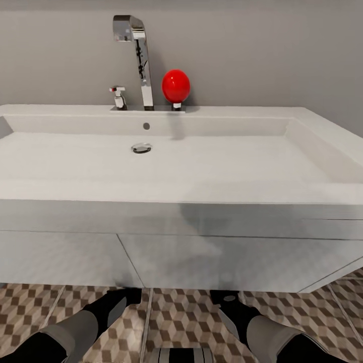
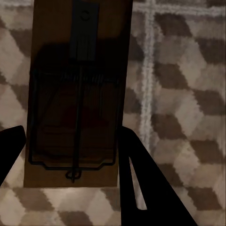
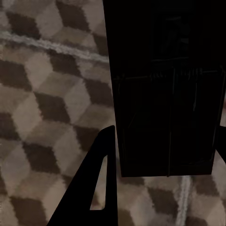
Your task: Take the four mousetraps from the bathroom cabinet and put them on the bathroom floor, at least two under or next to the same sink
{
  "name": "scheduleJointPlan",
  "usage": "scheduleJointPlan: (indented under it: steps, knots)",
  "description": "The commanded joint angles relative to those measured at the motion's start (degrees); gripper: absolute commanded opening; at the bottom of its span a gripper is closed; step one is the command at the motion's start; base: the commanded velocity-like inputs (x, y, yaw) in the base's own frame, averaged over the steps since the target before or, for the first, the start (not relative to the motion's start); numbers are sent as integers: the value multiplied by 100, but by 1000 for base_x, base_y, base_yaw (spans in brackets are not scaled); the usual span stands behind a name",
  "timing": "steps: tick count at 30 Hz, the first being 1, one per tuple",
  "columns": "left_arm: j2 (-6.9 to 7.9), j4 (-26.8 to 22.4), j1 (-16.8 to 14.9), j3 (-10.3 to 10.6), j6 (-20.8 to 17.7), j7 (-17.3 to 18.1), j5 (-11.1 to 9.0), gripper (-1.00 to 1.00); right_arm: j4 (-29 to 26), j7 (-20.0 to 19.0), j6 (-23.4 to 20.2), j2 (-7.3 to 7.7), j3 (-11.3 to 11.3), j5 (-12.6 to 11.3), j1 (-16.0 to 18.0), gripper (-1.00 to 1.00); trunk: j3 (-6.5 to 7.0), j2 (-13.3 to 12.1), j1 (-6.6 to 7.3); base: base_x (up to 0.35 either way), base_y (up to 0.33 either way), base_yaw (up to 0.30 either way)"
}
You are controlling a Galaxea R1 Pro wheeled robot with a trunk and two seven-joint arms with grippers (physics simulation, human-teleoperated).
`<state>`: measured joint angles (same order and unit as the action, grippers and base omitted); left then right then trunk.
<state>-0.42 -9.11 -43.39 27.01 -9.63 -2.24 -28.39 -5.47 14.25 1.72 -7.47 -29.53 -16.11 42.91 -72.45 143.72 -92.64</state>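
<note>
Two end effectors (image 2: 70, 155) (image 3: 165, 150) each clamp a flat rectangular mousetrap (image 2: 75, 94) (image 3: 167, 94) above cube-patterned tiles (image 2: 179, 94).

The bathroom floor (image 1: 186, 317) is laid in large square tiles printed with a brown, beige and white cube pattern, split by pale grout lines. It runs under the front of the white vanity (image 1: 201, 262), whose front hides both pincers reaching in beneath it.

In the left wrist view a grout crossing (image 2: 149, 9) lies beyond the fingertips. In the right wrist view a grout line (image 3: 52, 45) crosses the tiles ahead of the near finger.
</note>
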Motion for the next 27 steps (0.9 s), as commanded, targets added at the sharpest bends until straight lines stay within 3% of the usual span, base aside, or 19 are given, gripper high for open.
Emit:
scheduleJointPlan:
  steps: [1, 9, 15, 27]
  knots:
    - [1, -95, -12, 36, -30, -35, -46, -100, -180, 7, -5, -6, -105, -27, 24, -100, -10, 2, 1, 0, 0, 12]
    - [0, -427, -20, 39, -38, -58, -28, -100, -419, 7, -13, -11, -108, -8, 24, -100, -62, 2, 1, 0, 0, 61]
    - [46, -444, -20, 41, -38, -66, -27, -100, -428, -1, -21, 3, -109, -6, 24, -100, -108, 2, 1, 0, 0, 33]
    - [-27, -459, -20, 50, -65, -88, -18, -100, -431, -8, -4, 24, -104, -13, 24, -100, -152, 2, 1, 0, 0, 6]
